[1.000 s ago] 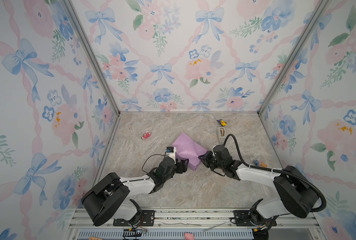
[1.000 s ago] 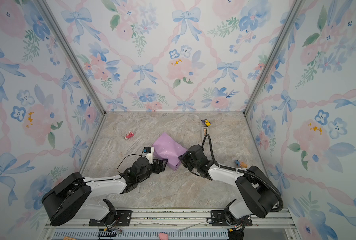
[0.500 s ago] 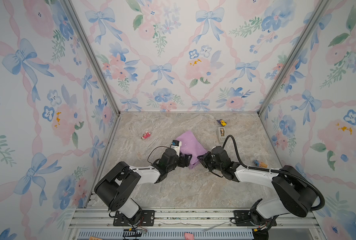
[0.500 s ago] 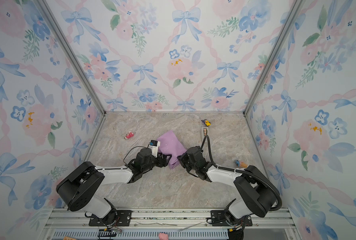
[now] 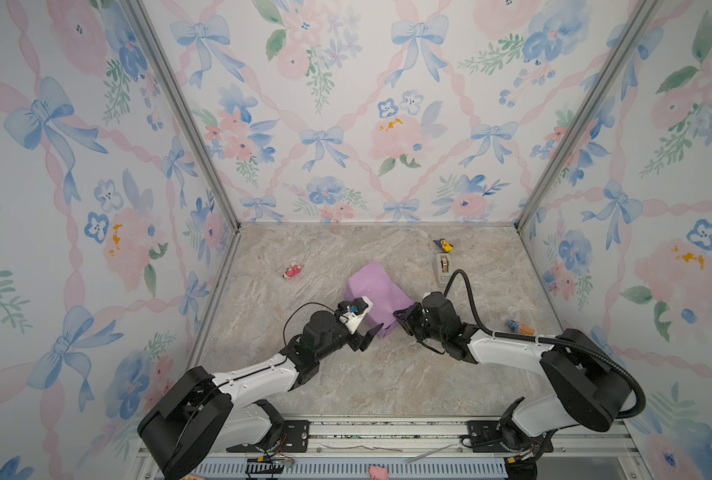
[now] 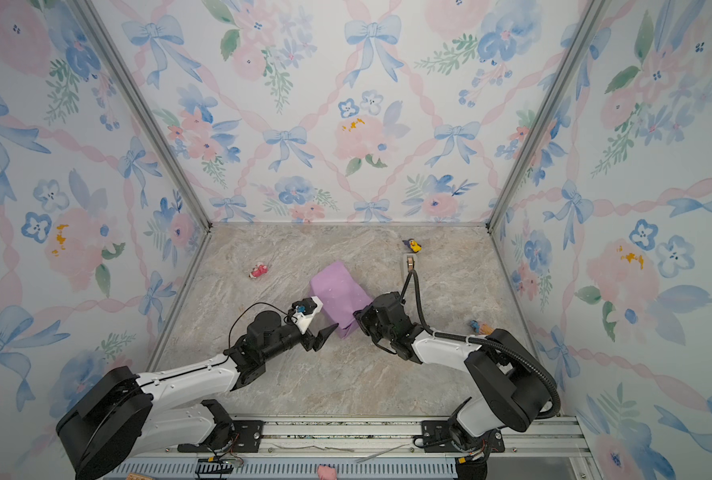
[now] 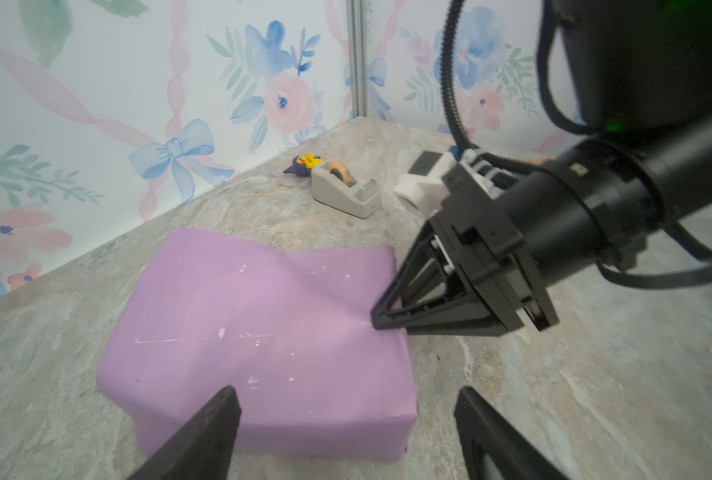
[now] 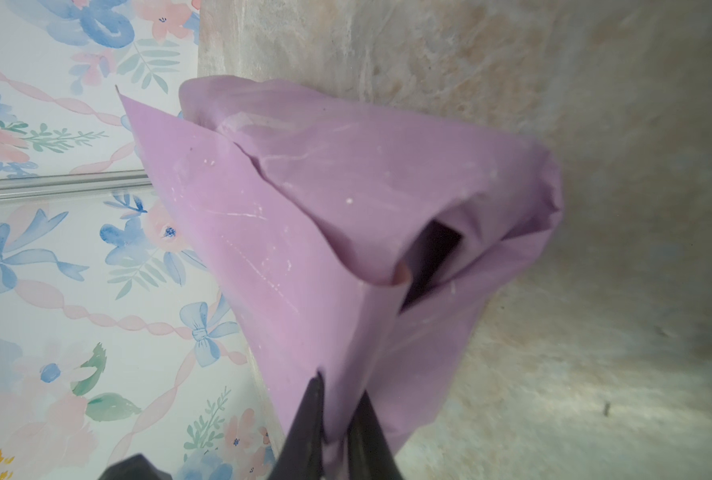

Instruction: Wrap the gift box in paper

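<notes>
The paper [image 5: 374, 289] lies lilac side out around the box at mid-table, between your two arms. The box [image 8: 433, 249] shows only as a dark patch through one end of the wrap, which gapes open in the right wrist view. That open end is your main risk. The layers there are loose and curled, and I see no tape on them, so they will likely spring apart once nothing holds them. The sheet is thin and drawn to a taut peak at the pinch, so a pull to the right could tear it or drag the seam off the box. The parcel looks light and sits free on the table [image 5: 346, 374], so a push from the left could slide or swivel it and slacken the folds already made. Your right gripper [image 7: 377, 322] is pressed together on a fold of paper at the parcel's near right edge, gripping paper only as far as I can tell. Your left gripper [image 7: 344, 390] is spread wide and holds nothing. It is aimed at the parcel's near left side, very close, though I cannot tell whether a finger touches. The tape dispenser [image 5: 443, 266] stands at the far right, apart from the parcel.
</notes>
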Controlling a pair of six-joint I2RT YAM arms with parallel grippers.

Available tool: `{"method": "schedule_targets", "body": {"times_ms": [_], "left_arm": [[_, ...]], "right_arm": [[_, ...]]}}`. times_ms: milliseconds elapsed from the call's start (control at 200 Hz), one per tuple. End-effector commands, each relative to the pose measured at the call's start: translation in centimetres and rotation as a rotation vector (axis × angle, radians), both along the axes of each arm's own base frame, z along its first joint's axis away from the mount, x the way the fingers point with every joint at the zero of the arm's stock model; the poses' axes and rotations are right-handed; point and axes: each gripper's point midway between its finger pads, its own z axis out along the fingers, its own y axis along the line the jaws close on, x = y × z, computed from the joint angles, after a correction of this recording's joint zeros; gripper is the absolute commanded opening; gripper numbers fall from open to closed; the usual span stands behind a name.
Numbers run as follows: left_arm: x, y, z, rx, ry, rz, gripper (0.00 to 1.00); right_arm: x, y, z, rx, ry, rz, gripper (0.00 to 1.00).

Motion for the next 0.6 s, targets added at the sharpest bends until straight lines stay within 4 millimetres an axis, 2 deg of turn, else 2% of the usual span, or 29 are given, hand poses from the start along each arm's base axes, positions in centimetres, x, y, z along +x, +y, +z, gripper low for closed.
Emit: {"method": "schedule_targets", "body": {"times_ms": [0, 200, 280, 595], "left_arm": [[-0.6, -0.7, -1.6, 0.229, -0.204, -0.096, 0.84], [1.5, -2.7, -2.6, 0.358, -0.272, -0.077, 0.85], [2.2, -3.1, -3.7, 0.402, -0.263, -0.044, 0.86], [3.0, -3.6, -6.3, 0.42, -0.222, 0.08, 0.88]], "right_arm": [[-1.7, -0.5, -3.3, -0.077, 0.098, 0.023, 0.14], [-1.7, -0.5, -3.3, -0.078, 0.099, 0.021, 0.14], [-1.7, -0.5, -3.3, -0.077, 0.099, 0.022, 0.14], [-1.7, -0.6, -3.3, -0.072, 0.099, 0.021, 0.14]]}}
